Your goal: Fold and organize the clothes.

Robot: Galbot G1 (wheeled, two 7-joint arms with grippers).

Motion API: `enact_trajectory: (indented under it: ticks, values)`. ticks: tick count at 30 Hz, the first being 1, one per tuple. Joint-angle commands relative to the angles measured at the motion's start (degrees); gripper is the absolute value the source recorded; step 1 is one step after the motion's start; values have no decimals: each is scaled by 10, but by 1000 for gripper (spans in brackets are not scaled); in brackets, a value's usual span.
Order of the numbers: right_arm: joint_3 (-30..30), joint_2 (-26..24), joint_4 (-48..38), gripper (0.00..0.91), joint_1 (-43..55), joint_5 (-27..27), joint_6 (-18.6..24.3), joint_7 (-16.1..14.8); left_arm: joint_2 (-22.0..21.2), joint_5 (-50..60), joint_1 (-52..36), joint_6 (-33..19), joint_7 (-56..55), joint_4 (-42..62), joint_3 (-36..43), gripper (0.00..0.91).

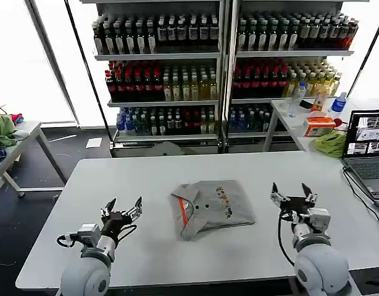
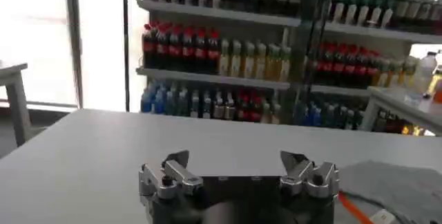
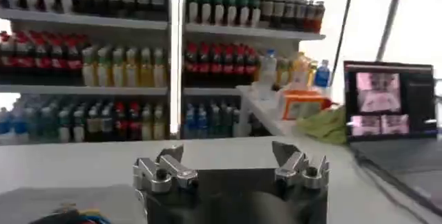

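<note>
The shelving unit (image 1: 220,74) behind the table is stocked on every level with bottles (image 1: 158,86) in rows. A folded grey shirt (image 1: 209,206) with collar, buttons and an orange stripe is laid near the centre of the white table (image 1: 146,179), with its chest print facing up.

Bare table surface is seen on all sides of the shirt. The left gripper (image 1: 123,210) is held above the table well to the shirt's left, released, with nothing between its spread fingers. The right gripper (image 1: 292,194) is held to the shirt's right, likewise released and holding nothing. A laptop (image 1: 366,151) is placed at the table's right edge.

In the left wrist view, the shirt's edge and orange stripe are visible beside the left gripper (image 2: 238,166). In the right wrist view, the laptop screen and a lime-green cloth bundle (image 3: 326,123) are shown beyond the right gripper (image 3: 231,156).
</note>
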Motion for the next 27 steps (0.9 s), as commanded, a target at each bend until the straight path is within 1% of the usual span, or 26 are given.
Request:
enact_trajectory:
  ticks: [1, 3, 5, 13, 27]
  values:
    - [82, 3, 5, 907, -62, -105, 12, -1, -17, 53, 0, -38, 14, 2, 5, 907]
    - [79, 7, 10, 907, -63, -97, 6, 0, -13, 65, 1, -32, 26, 0, -1, 907]
    - [77, 10, 10, 907, -62, -99, 6, 0, -9, 74, 1, -37, 23, 5, -2, 907]
    - [70, 17, 7, 907, -49, -98, 3, 0, 5, 64, 1, -40, 17, 13, -10, 907]
    - [65, 17, 2, 907, -50, -98, 6, 0, 3, 65, -4, -40, 19, 14, -7, 907]
